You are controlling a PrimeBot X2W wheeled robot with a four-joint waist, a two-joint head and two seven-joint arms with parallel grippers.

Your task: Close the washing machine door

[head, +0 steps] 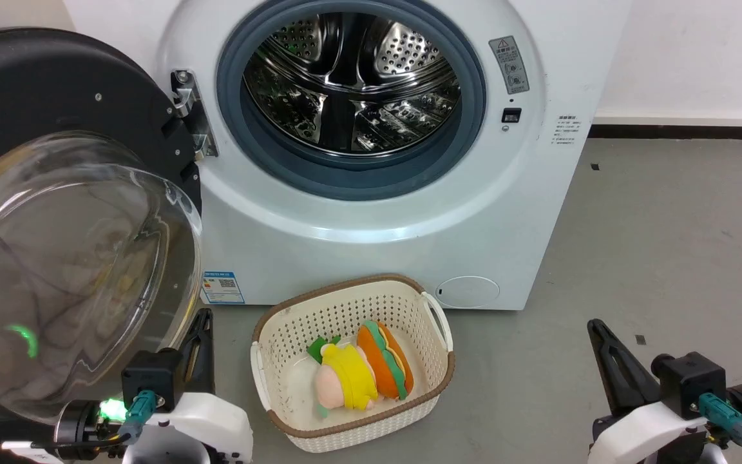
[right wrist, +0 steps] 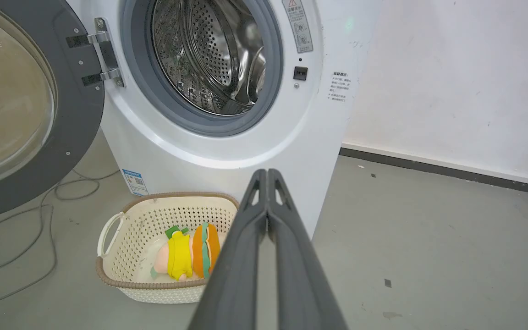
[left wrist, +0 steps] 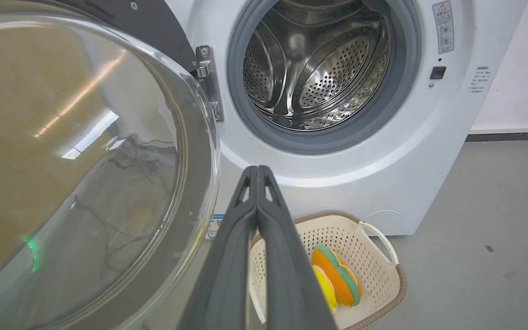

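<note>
The white washing machine [head: 371, 212] stands ahead with its steel drum [head: 351, 77] exposed inside a grey gasket. Its door [head: 55, 116], black-rimmed with a bulging clear glass bowl [head: 68, 270], hangs wide open on hinges [head: 190, 109] at the machine's left. My left gripper [head: 202, 317] sits shut at the lower left, just right of the glass bowl's lower edge, holding nothing. In the left wrist view the shut left gripper [left wrist: 257, 168] points at the machine's front below the drum, with the door [left wrist: 85, 151] to its left. My right gripper [head: 596, 325] is shut at the lower right, empty, over bare floor.
A cream perforated basket [head: 435, 316] with plush toys [head: 361, 370] stands on the grey floor right before the machine, between my two arms. Cables [right wrist: 39, 220] lie on the floor under the open door. A white wall [right wrist: 452, 82] runs to the machine's right.
</note>
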